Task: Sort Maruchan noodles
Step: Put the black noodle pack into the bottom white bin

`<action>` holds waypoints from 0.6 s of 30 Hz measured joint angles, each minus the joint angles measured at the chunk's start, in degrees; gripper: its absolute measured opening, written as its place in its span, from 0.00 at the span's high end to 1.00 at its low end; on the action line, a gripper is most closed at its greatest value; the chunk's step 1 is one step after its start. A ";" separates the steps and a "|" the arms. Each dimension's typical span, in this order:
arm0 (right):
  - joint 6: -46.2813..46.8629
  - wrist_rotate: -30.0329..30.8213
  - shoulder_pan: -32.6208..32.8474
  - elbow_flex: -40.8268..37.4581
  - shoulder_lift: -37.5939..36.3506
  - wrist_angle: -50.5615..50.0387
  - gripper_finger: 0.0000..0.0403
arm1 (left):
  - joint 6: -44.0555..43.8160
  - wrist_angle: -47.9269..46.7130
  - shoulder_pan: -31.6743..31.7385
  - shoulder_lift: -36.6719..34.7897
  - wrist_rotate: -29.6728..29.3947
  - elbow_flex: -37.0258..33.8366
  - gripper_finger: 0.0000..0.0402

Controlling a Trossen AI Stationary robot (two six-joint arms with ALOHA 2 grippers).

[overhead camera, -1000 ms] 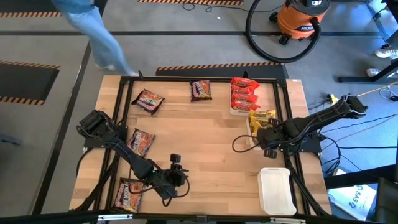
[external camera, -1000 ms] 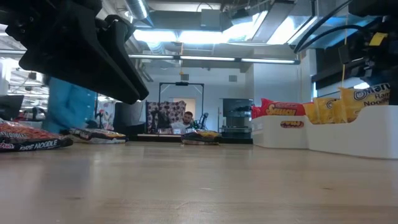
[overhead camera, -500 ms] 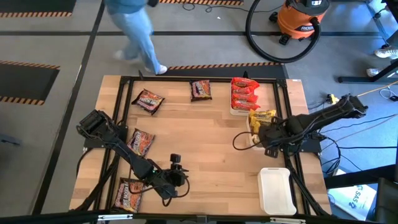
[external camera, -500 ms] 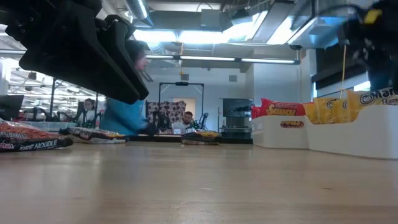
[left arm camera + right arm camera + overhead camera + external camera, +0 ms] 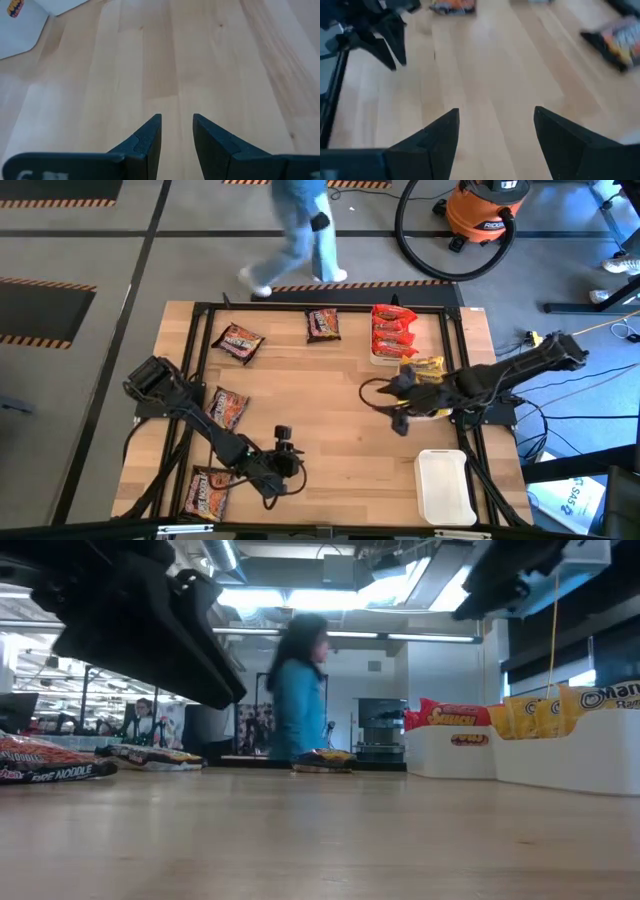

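Counter [image 5: 340, 440]: four dark brown packets lie loose on its left and far parts. Red packets [image 5: 392, 332] fill the far tray [image 5: 377, 358]; yellow packets [image 5: 424, 367] sit in the tray just nearer; a white tray [image 5: 443, 485] by the near right corner holds nothing.

I judge the step as between picks: my right gripper [image 5: 397, 405] moves over mid-counter beside the yellow tray, jaws part open, closing and holding nothing. Next I'd send it to a brown packet, the far-middle one [image 5: 323, 324] being closest, and square the jaws across its short side.

Left gripper [image 5: 283, 463] waits low near the front edge, jaws parted a little, nothing between them. Its arm lies across the near-left packets [image 5: 207, 492], so those are awkward.

A person [image 5: 300, 235] walks past beyond the far edge, clear of the arms.
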 joint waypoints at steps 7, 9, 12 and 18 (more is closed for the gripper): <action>-6.90 4.12 -2.98 -1.25 10.89 13.04 0.44 | -0.31 -0.17 1.41 0.00 -0.01 0.00 0.74; -8.74 3.97 -4.66 -1.25 13.83 15.69 0.46 | -0.32 -0.23 1.35 0.00 -0.02 0.00 0.74; -8.85 2.86 -8.61 0.09 17.73 17.16 0.49 | -0.22 -0.52 0.90 0.00 0.70 0.00 0.74; -8.92 0.37 -17.09 5.54 24.24 17.50 0.60 | -3.18 -7.46 -1.22 -0.68 -2.98 0.00 0.74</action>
